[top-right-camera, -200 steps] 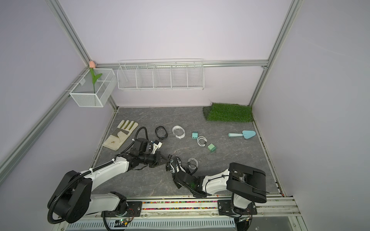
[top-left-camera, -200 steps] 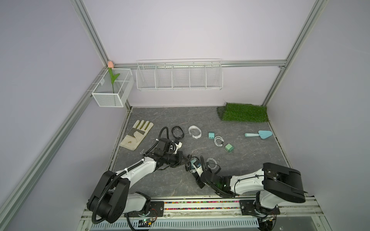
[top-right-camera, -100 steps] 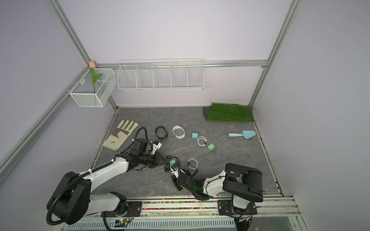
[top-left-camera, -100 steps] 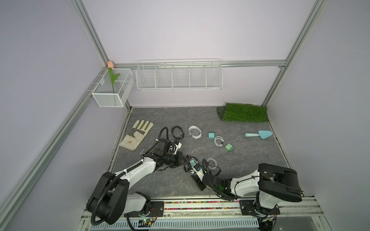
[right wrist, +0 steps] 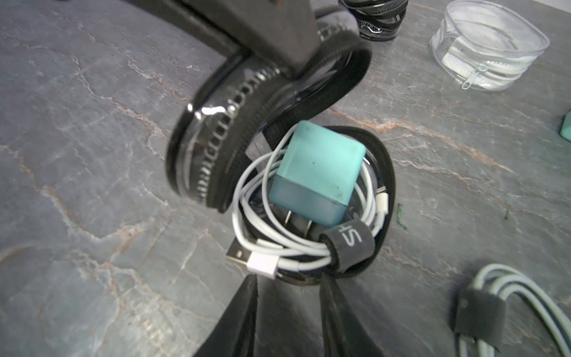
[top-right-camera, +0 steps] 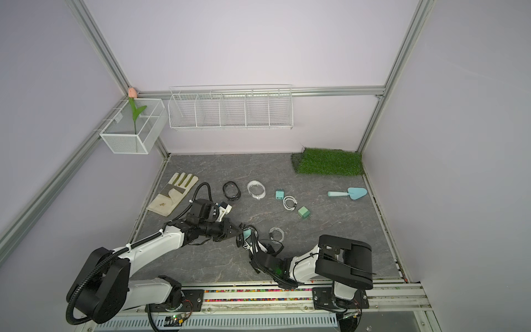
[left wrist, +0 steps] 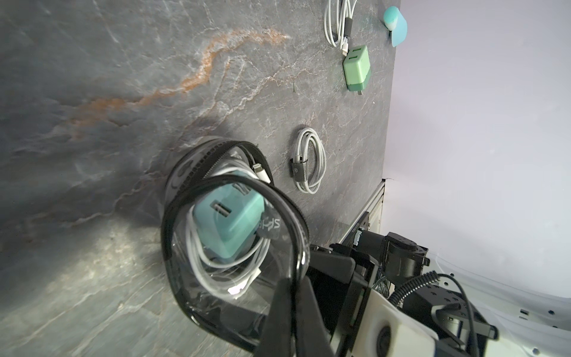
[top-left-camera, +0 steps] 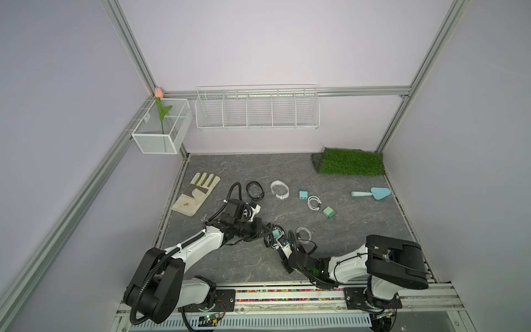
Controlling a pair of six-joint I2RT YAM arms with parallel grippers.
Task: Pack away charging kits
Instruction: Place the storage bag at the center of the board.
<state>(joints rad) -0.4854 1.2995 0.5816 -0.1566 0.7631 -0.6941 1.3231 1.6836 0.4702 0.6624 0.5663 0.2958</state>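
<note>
A black-rimmed clear case (left wrist: 234, 185) stands open on the grey table, near the front centre in both top views (top-left-camera: 275, 233) (top-right-camera: 247, 233). Inside it lie a teal plug adapter (right wrist: 318, 173) and a coiled white cable (right wrist: 278, 247) with a grey strap. My left gripper (left wrist: 292, 281) is shut on the case's lid rim and holds the lid (right wrist: 216, 148) up. My right gripper (right wrist: 287, 281) is open just in front of the case, nothing between its fingers (right wrist: 244, 296). A second black case (top-left-camera: 255, 191) and a white case (top-left-camera: 279, 189) sit further back.
Loose on the table are a teal adapter (top-left-camera: 302, 195), a cable (top-left-camera: 314, 203), a green adapter (top-left-camera: 329, 212) and another cable (top-left-camera: 303, 234) beside my right arm. A beige glove (top-left-camera: 196, 194) lies at the left, a blue trowel (top-left-camera: 372, 193) at the right, a grass mat (top-left-camera: 350, 161) behind.
My right arm has shifted a little to the left, its gripper staying by the open case. The left gripper holds the lid as before.
</note>
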